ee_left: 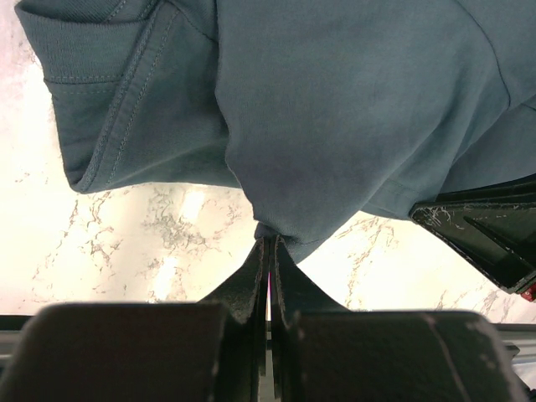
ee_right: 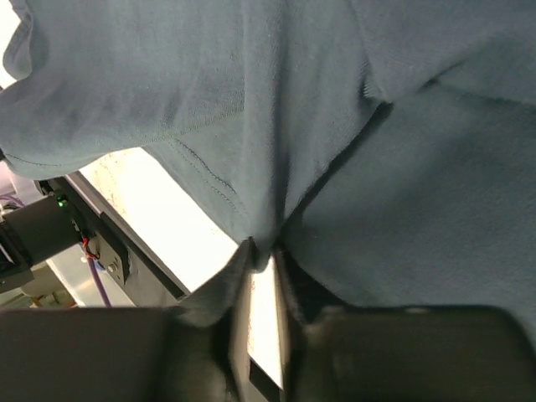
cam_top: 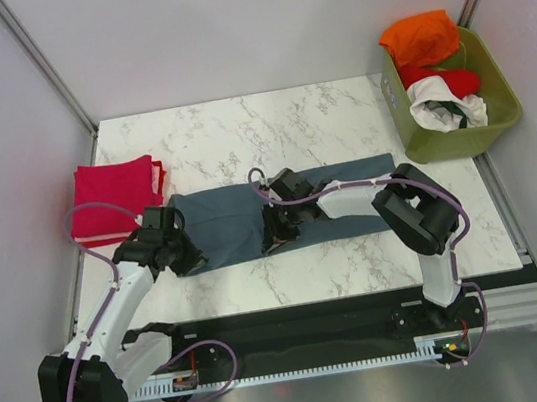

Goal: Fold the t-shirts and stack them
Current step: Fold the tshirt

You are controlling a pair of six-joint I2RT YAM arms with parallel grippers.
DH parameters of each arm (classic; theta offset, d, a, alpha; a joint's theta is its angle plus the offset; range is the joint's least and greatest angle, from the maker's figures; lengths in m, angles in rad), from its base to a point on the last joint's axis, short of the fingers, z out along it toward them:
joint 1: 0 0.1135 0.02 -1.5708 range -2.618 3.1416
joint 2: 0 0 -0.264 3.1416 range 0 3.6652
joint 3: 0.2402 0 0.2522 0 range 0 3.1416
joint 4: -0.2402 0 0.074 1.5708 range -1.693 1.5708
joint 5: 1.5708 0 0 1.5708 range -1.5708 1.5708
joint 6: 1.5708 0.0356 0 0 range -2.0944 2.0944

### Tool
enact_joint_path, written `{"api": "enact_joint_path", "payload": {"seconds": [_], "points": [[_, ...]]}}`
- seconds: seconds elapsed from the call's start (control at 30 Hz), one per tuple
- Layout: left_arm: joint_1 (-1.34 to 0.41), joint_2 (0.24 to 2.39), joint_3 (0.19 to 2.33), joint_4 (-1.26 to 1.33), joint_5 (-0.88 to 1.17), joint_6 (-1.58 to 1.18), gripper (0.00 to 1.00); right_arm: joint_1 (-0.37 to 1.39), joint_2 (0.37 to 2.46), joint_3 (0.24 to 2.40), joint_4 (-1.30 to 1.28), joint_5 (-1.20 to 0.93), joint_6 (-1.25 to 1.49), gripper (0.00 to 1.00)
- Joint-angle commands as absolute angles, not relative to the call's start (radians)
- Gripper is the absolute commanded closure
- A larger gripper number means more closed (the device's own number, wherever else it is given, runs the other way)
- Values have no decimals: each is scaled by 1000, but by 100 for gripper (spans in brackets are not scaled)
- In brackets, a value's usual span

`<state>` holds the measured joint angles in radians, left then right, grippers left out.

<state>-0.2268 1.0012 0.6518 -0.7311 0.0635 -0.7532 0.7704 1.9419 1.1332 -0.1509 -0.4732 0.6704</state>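
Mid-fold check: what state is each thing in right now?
Blue-grey t-shirt: spread on table, pinched at two points.
Left end effector: shut on blue-grey t-shirt.
Right end effector: shut on blue-grey t-shirt.
Crimson t-shirt: folded, flat.
Basket: upright, holding crumpled shirts.

My two arms are white shells jointed with black motor housings. My left arm (cam_top: 113, 310) and right arm (cam_top: 440, 276) are both bolted to the black rail (cam_top: 308, 331). A lilac cable (cam_top: 97, 204) loops from the rail along each arm to the wrist. At the rail's near edge hang small boards (cam_top: 183, 384) with red lamps. My left claw (ee_left: 268, 244) has thin black wedge-shaped fingers; my right claw (ee_right: 262, 249) looks black too.
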Motion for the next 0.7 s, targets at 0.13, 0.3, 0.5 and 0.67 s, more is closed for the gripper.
{"api": "enact_joint_path", "payload": {"seconds": [0.13,0.3,0.5,0.67], "points": [[-233,1002,667,-741,74,-782,98,766,1895,1137,-138,-526,690,100],[-248,1012,647,-747,58,-808,98,735,1896,1186,-233,-627,652,100],[-275,999,608,-746,48,-865,98,667,1928,1192,-267,-807,621,96],[-279,1015,603,-752,37,-874,97,627,1971,1232,-307,-859,598,94]]}}
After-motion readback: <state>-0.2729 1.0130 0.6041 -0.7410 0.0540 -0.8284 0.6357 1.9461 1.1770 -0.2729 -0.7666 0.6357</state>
